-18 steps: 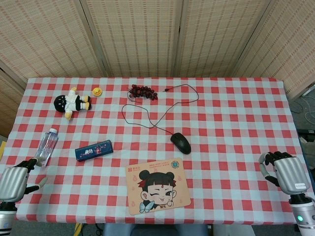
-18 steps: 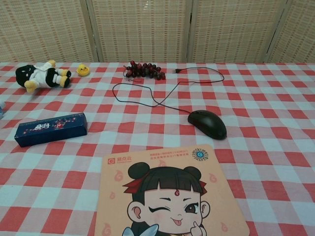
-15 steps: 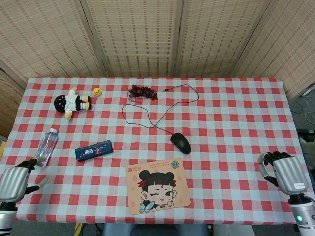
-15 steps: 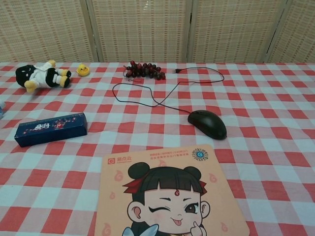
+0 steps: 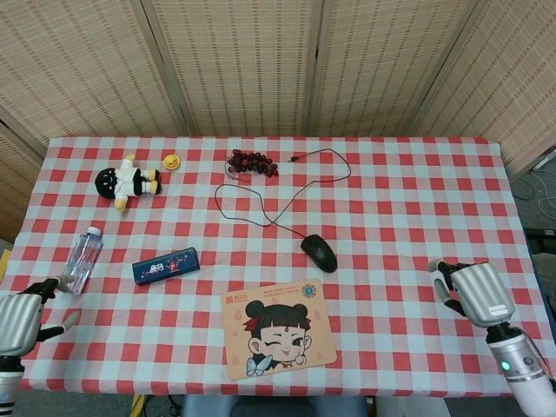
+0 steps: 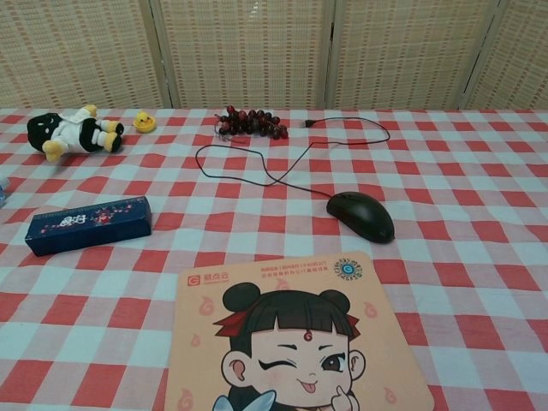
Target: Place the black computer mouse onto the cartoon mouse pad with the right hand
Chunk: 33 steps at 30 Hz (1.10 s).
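Since the earlier frame our right hand (image 5: 467, 292) has come inward and up from the table's right corner, while our left hand (image 5: 19, 310) has barely moved at the left edge; nothing on the cloth has shifted.

From the left: our left hand holds nothing, and how far its fingers are parted we cannot tell. The cartoon mouse pad (image 5: 278, 327) lies at the near edge of the table, and the black computer mouse (image 5: 319, 252) sits just beyond the pad's far right corner, close to it but not on it. Its cable (image 5: 261, 213) loops away toward the grape bunch (image 5: 252, 161). Our right hand is well apart from the mouse, to its right and nearer us, empty, with fingers curled inward.

We see two risks. The trailing cable could drag or catch as we lift, twisting the mouse in our grasp. The smooth, rounded shell could also slip from a loose hold, or be nudged away if we arrive off-centre.
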Tool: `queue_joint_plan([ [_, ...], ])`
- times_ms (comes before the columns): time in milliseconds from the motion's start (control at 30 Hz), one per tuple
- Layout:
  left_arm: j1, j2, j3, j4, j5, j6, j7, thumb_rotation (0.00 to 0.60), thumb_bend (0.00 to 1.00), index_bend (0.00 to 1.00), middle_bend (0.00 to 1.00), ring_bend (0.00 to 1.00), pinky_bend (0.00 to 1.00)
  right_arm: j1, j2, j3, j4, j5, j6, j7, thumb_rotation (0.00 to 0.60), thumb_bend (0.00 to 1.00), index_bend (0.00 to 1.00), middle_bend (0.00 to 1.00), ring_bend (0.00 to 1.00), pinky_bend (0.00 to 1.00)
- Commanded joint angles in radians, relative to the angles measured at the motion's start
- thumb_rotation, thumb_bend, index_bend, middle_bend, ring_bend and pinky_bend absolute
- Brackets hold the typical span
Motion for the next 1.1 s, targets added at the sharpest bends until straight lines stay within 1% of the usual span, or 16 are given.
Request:
queue_joint_plan([
  [33,0.002,0.005,-0.002,0.0,-0.001,0.004,-0.009,0.6,0.23,0.38,0.43,0.47,0.65,0.083,0.039,0.032,-0.113,0.019,-0.119,-0.138,0.6,0.7,0.34,0.85,0.89,1.0],
  [167,0.004,0.007,-0.012,0.011,-0.015,0.01,0.011,0.6,0.23,0.38,0.43,0.47,0.65,0.163,0.054,0.075,-0.209,0.089,-0.242,-0.279,0.6,0.93,0.3,0.93,0.94,1.0],
  [200,0.005,0.004,-0.015,0.015,-0.019,0.013,0.018,0.6,0.23,0.38,0.43,0.47,0.65,0.181,0.055,0.084,-0.223,0.107,-0.27,-0.304,0.6,0.97,0.29,0.93,0.95,1.0],
  [233,0.005,0.003,-0.016,0.017,-0.022,0.013,0.021,0.6,0.23,0.38,0.43,0.47,0.65,0.2,0.056,0.093,-0.234,0.125,-0.296,-0.327,0.6,0.99,0.28,0.94,0.95,1.0],
  [400,0.006,0.006,-0.022,0.018,-0.034,0.012,0.016,0.6,0.23,0.38,0.43,0.47,0.65,0.301,0.026,0.142,-0.247,0.238,-0.412,-0.451,0.6,1.0,0.24,0.95,0.95,1.0],
  [600,0.005,0.01,-0.029,0.021,-0.049,0.003,0.002,0.6,0.23,0.38,0.43,0.47,0.65,0.406,-0.032,0.163,-0.215,0.372,-0.515,-0.568,0.6,1.0,0.24,0.97,0.97,1.0],
  [833,0.005,0.015,-0.034,0.023,-0.06,-0.004,-0.016,0.6,0.23,0.38,0.43,0.47,0.65,0.499,-0.12,0.151,-0.181,0.493,-0.556,-0.685,0.6,1.0,0.24,0.98,0.98,1.0],
  [1100,0.003,0.018,-0.033,0.024,-0.063,-0.014,-0.026,0.6,0.23,0.38,0.43,0.47,0.65,0.584,-0.222,0.104,-0.123,0.625,-0.576,-0.786,0.6,1.0,0.24,0.98,0.98,1.0],
])
